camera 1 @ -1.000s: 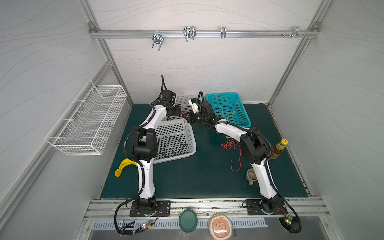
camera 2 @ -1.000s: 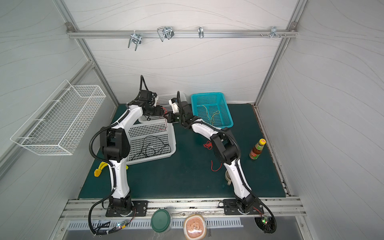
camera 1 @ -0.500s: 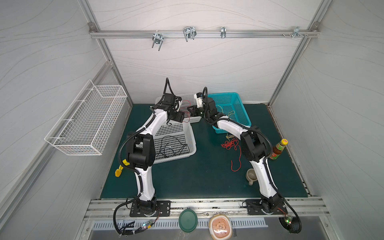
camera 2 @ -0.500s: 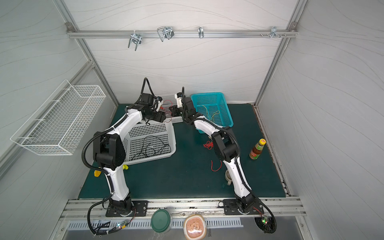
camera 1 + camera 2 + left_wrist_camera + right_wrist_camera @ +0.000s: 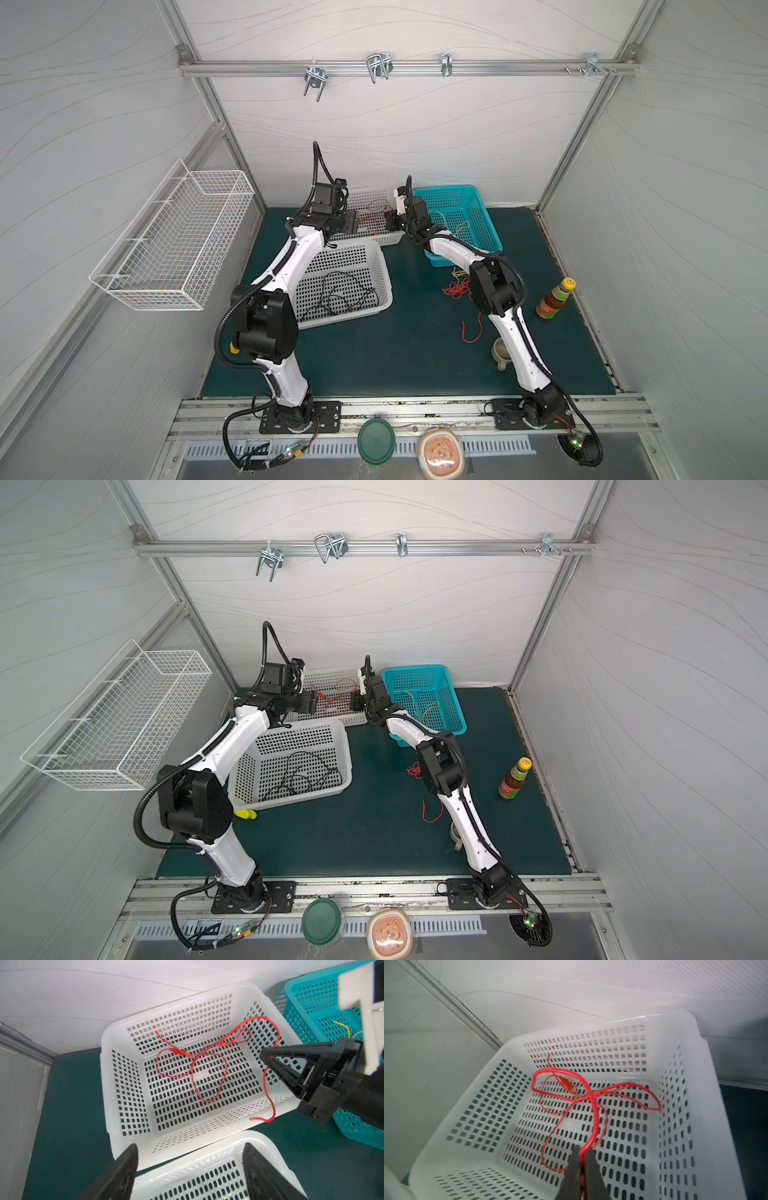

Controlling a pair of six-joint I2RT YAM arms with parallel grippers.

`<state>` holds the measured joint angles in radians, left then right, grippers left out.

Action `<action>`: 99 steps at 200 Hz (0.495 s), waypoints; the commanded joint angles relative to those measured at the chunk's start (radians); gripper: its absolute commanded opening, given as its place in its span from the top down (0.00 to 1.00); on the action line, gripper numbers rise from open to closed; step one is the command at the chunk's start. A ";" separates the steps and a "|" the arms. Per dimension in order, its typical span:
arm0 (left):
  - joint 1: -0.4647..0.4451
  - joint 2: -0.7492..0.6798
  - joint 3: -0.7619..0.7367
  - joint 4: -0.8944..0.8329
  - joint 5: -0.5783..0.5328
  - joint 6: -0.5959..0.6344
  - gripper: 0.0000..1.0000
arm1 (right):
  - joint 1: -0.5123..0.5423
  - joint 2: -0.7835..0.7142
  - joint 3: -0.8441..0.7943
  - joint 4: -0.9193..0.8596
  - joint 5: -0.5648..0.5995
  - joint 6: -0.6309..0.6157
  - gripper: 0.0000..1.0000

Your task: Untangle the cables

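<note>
Compared with a second ago, shows the left elbow lower in both top views and the right end effector (image 5: 390, 222) carried from the gap between the two white baskets to the right rim of the rear white basket (image 5: 370, 193). Keeps that end effector clenched on a red cable (image 5: 593, 1105), up at about rim height at the bottom centre of the right wrist view. Leaves the left end effector (image 5: 190, 1147) released, spread wide and empty, at the bottom of the left wrist view above the near white basket (image 5: 207, 1140).

Finds the other red strands (image 5: 207, 1100) looped on the rear basket's floor, all crossing at one point beside a red clip (image 5: 176, 1050), with a free tail draped over the rim at the lower right. Cannot tell whether one strand or several.

Risks, on any upward pull, hauling the whole bundle along and cinching that crossing tighter. Risks catching the clip in a floor slot, then dragging or tipping the light basket. Could also lose so thin a wire from so narrow a pinch. Lacks a second hold near the crossing, so probably separates nothing yet. Leaves a loose red pile (image 5: 457, 286) on the surface (image 5: 415, 353) at centre right.
</note>
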<state>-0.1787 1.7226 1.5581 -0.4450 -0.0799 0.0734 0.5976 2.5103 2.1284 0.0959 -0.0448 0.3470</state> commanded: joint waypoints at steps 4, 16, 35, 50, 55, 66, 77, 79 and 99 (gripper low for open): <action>0.001 -0.060 -0.039 0.085 -0.016 -0.025 0.19 | -0.007 0.020 0.024 -0.041 0.061 -0.043 0.91; 0.001 -0.073 -0.055 0.090 -0.002 -0.032 0.19 | -0.011 0.016 0.023 -0.046 0.066 -0.050 0.88; 0.001 -0.083 -0.074 0.094 0.006 -0.041 0.19 | -0.012 0.003 0.010 -0.043 0.067 -0.064 0.83; 0.000 -0.087 -0.084 0.094 0.012 -0.047 0.19 | -0.013 -0.015 0.001 -0.044 0.072 -0.078 0.78; 0.000 -0.089 -0.087 0.093 0.015 -0.048 0.19 | -0.012 -0.021 -0.004 -0.041 0.072 -0.083 0.76; 0.001 -0.094 -0.093 0.092 0.021 -0.053 0.19 | -0.013 -0.037 -0.015 -0.041 0.075 -0.094 0.71; 0.001 -0.101 -0.102 0.095 0.027 -0.057 0.19 | -0.012 -0.055 -0.026 -0.039 0.076 -0.106 0.60; 0.001 -0.102 -0.105 0.096 0.028 -0.058 0.19 | -0.012 -0.059 -0.030 -0.038 0.077 -0.109 0.59; 0.001 -0.116 -0.120 0.101 0.034 -0.066 0.19 | -0.013 -0.092 -0.050 -0.040 0.089 -0.134 0.49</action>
<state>-0.1787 1.6535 1.4456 -0.3893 -0.0654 0.0219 0.5930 2.4870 2.1094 0.0811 0.0116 0.2592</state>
